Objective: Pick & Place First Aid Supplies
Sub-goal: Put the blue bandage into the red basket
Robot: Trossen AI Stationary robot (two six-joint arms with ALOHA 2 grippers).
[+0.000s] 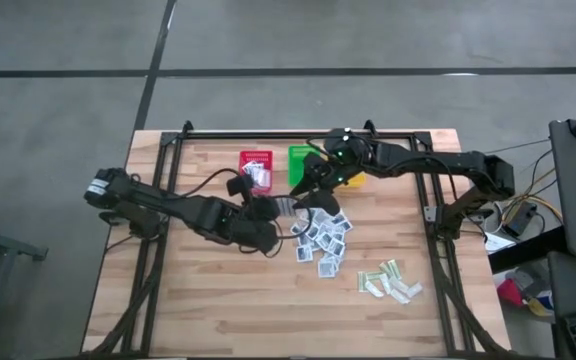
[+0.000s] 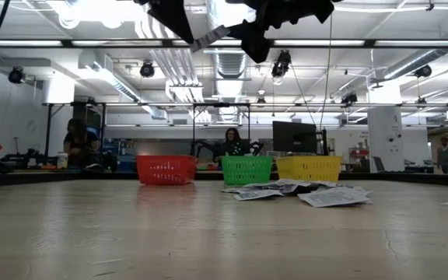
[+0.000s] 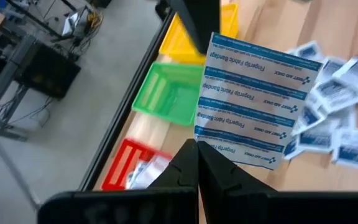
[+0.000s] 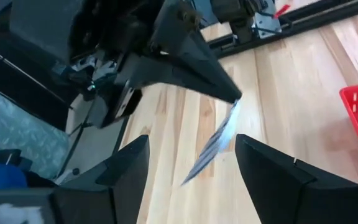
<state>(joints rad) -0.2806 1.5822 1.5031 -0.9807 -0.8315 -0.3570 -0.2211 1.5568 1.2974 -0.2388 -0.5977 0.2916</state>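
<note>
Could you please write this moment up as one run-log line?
left gripper: shut on bandage packet, held above table | right gripper: open, facing packet edge | red basket: holds packets | square packets: loose on table

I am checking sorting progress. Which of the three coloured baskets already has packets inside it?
The red basket. White packets lie inside it, while the green basket and the yellow basket show none.

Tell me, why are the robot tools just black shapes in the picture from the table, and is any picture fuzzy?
In the low view the bright ceiling lights glare behind the arms, so they show only as dark outlines, and the near table is soft. In the left wrist view the right tool is blurry but the printing on the bandage packet reads clearly. In the right wrist view the left tool and the packet are blurred.
</note>
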